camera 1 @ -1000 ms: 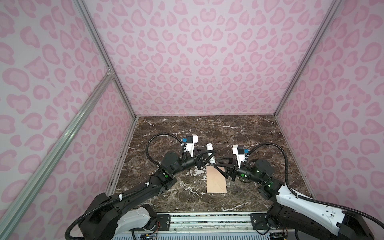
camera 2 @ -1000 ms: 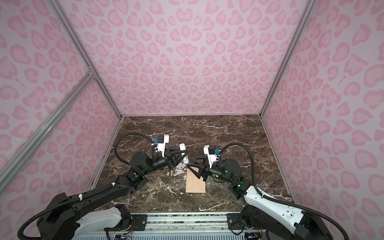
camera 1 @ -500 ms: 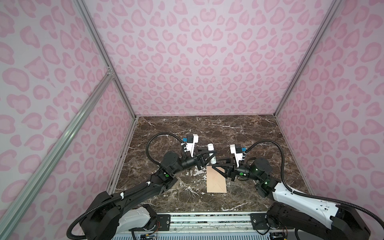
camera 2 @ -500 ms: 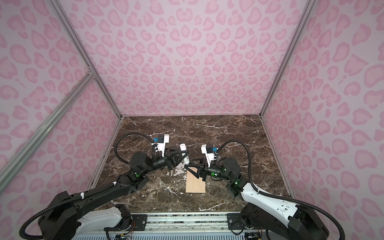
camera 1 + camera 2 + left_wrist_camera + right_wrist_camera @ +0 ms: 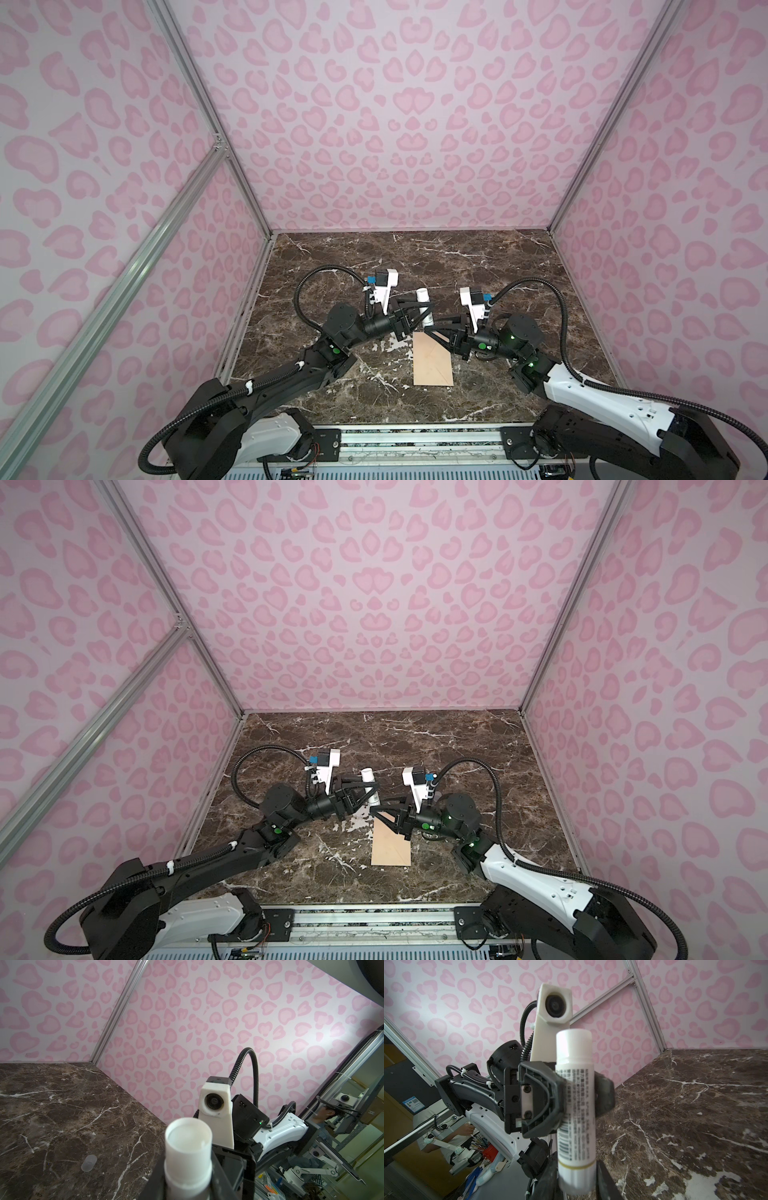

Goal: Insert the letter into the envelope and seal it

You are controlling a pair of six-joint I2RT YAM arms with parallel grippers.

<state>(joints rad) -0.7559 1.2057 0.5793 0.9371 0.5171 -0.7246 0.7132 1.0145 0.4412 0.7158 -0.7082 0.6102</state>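
the left gripper (image 5: pixel 579 1096) pinches a white plastic glue-stick tube (image 5: pixel 574 1053) mid-frame, presenting its end. the right gripper (image 5: pixel 430 328) straddles that end; grip unclear.

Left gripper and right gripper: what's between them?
A white glue stick. The left gripper clamps its middle; its lower end sits between the right gripper's fingers, by the envelope's far edge. Right wrist view shows it best.
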